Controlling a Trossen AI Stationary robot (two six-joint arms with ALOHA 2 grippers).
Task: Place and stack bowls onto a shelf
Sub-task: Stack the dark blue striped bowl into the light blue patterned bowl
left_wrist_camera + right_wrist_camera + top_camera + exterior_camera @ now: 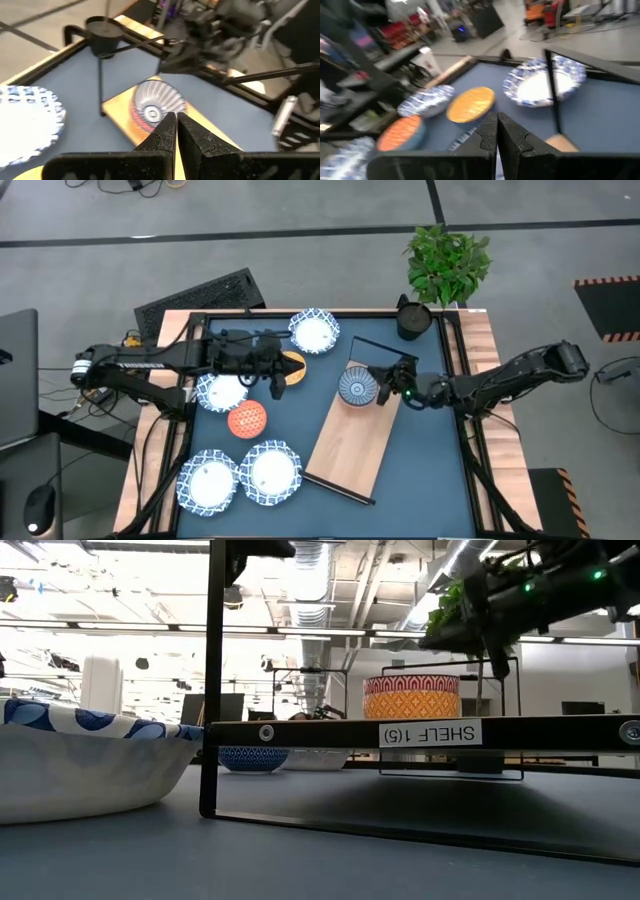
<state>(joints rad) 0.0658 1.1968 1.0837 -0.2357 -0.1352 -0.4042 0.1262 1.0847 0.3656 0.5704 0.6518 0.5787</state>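
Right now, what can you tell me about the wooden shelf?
The shelf is a long light-wood board on a thin black wire frame, lying slantwise on the blue table mat. A patterned bowl sits on its far end, with the right gripper, fingers shut, right beside it. The rest of the board is bare. In the low view its front edge carries a label.

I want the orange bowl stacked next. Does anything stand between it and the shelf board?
Nothing visible does. The orange bowl sits on bare mat left of the shelf, with open mat between them. The left gripper, shut, hovers just beyond the bowl, not in that path.
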